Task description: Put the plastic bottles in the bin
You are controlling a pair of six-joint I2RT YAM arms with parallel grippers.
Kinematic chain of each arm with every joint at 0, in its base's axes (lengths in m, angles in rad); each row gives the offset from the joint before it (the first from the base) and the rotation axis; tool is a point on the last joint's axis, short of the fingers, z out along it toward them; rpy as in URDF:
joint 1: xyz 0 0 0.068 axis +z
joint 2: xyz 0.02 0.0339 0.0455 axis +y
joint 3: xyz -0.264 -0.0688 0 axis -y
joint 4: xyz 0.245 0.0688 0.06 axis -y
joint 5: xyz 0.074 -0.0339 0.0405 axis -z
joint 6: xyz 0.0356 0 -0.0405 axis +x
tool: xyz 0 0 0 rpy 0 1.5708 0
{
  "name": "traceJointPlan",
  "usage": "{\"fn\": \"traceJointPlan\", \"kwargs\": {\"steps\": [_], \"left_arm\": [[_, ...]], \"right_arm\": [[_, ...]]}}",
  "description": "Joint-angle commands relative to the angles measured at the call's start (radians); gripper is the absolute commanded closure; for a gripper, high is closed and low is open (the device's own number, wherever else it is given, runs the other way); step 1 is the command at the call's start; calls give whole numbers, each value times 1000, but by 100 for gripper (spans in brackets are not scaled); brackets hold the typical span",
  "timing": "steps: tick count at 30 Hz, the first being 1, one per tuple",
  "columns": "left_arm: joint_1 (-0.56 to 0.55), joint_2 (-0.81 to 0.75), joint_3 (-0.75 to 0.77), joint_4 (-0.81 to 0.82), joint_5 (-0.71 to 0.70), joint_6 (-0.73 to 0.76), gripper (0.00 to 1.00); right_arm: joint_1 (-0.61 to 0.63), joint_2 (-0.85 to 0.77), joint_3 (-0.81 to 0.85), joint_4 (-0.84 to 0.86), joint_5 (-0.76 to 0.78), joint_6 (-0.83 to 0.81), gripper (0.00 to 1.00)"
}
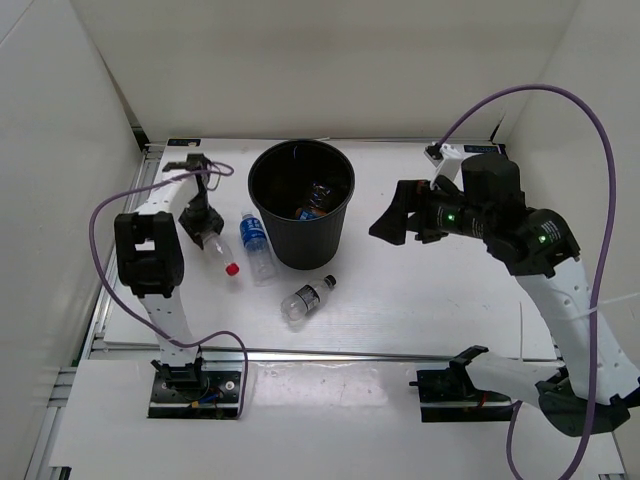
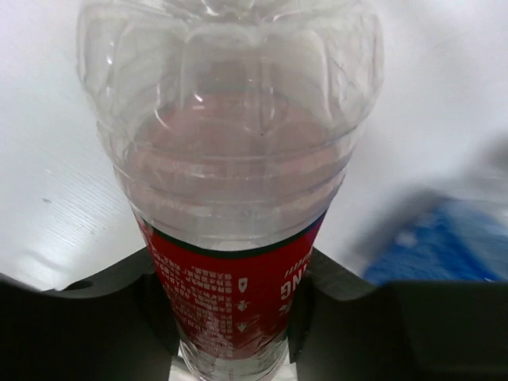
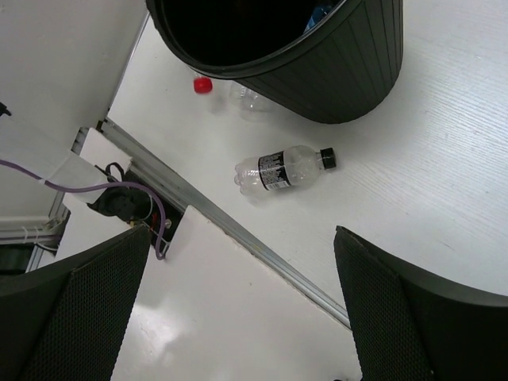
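Note:
The black bin (image 1: 300, 205) stands mid-table with an orange bottle (image 1: 310, 210) and other bottles inside. My left gripper (image 1: 200, 225) is shut on a clear red-labelled bottle (image 1: 215, 250) held just above the table left of the bin, its red cap (image 1: 232, 268) at the near end. In the left wrist view the fingers (image 2: 95, 317) press both sides of its label (image 2: 230, 270). A blue-label bottle (image 1: 257, 245) lies beside it. A dark-label bottle (image 1: 305, 297) lies in front of the bin. My right gripper (image 1: 390, 220) is open and empty, raised right of the bin.
The right wrist view shows the bin's wall (image 3: 341, 71), the dark-label bottle (image 3: 282, 168), the red cap (image 3: 203, 84) and the table's metal front rail (image 3: 238, 230). White walls close in the left, back and right. Purple cables loop by both arms.

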Motion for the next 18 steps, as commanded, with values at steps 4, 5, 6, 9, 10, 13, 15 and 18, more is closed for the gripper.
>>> {"fn": "traceJointPlan", "kwargs": {"steps": [4, 5, 6, 9, 10, 13, 15, 18], "left_arm": [[0, -173, 471, -135, -54, -49, 86], [0, -184, 520, -135, -29, -49, 86], [0, -196, 559, -122, 46, -58, 83], [-9, -292, 553, 68, 184, -95, 77], [-24, -350, 520, 139, 265, -109, 76], [-89, -359, 466, 258, 337, -155, 72], [-162, -320, 534, 258, 350, -144, 72], [-271, -254, 593, 248, 339, -111, 72]], "right_arm": [[-19, 25, 36, 14, -28, 8, 0], [-19, 25, 36, 14, -28, 8, 0], [-28, 25, 36, 14, -28, 8, 0], [-28, 34, 36, 14, -28, 8, 0], [-28, 34, 36, 14, -28, 8, 0], [-28, 34, 36, 14, -37, 8, 0], [-28, 34, 36, 14, -37, 8, 0], [-28, 25, 27, 14, -37, 17, 0]]}}
